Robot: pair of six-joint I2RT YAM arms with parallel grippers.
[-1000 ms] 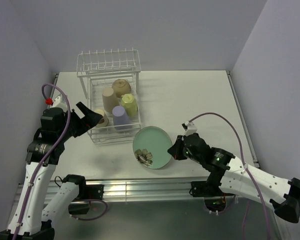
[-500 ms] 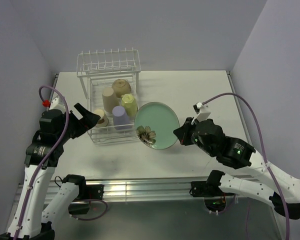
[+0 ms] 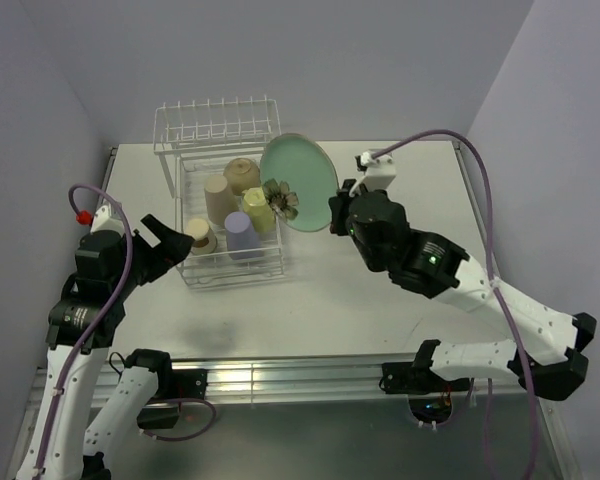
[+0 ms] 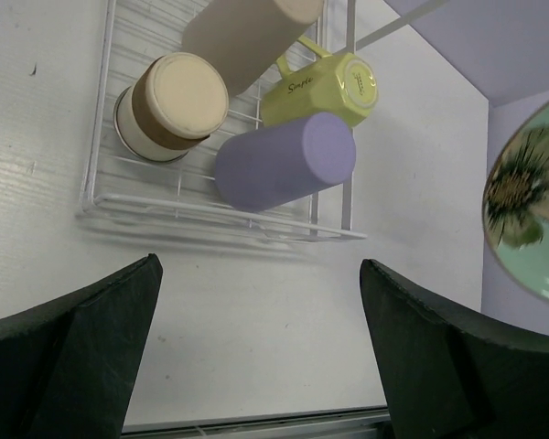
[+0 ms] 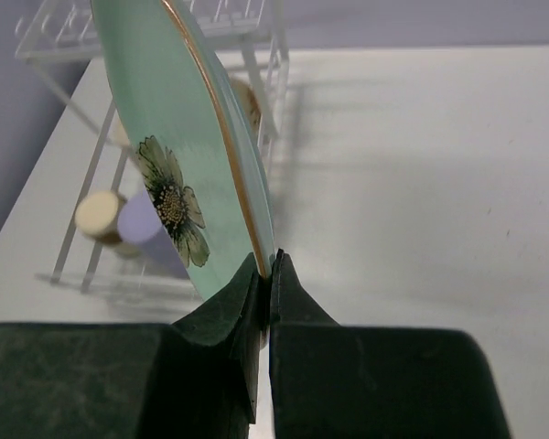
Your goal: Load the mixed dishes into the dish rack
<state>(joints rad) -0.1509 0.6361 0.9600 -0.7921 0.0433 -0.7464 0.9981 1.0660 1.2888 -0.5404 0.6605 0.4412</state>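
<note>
My right gripper is shut on the rim of the mint-green plate with the flower motif. It holds the plate on edge in the air, by the right side of the white wire dish rack. In the rack lie a tan cup, a lavender cup, a yellow-green mug, a cream bowl and a small cup. My left gripper is open and empty, near the rack's front left corner.
The rack's front wire edge lies just ahead of my left fingers. The rack's raised prong row stands beyond the plate. Purple walls enclose the white table on three sides.
My right arm has lifted the plate off the table front and carried it up toward the rack, tilting it on edge. My left arm has drawn back slightly.
</note>
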